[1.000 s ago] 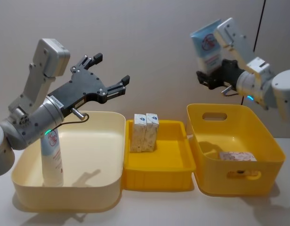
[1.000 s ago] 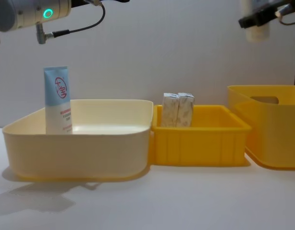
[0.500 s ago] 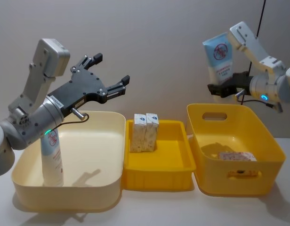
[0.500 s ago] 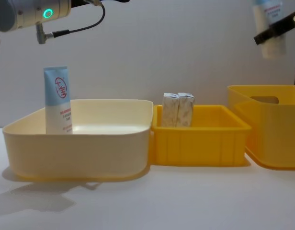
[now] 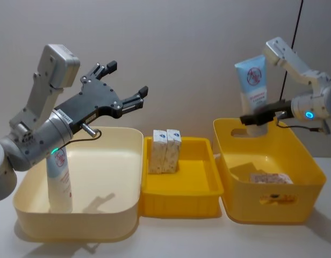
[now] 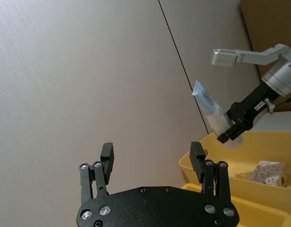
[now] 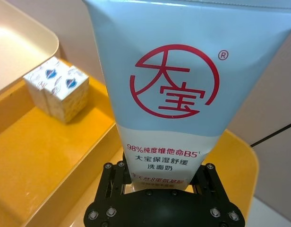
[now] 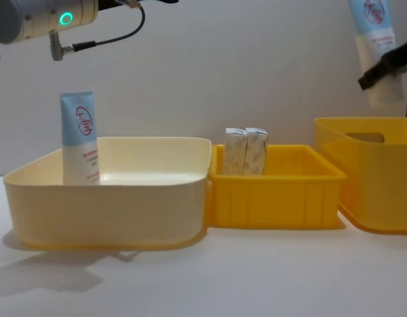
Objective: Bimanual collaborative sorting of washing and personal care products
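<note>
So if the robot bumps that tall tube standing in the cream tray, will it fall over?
Probably. The tube stands upright, tall and narrow on a small base, so it looks tippy. It leans on nothing in the cream tray. It seems light, so a soft nudge might topple it.

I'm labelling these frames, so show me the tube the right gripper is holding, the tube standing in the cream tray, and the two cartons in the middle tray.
held tube (image 5: pixel 252 80), head view, blue upper half
standing tube (image 8: pixel 79 139), chest view, mid-body
cartons (image 5: pixel 165 150), head view, front faces
</note>
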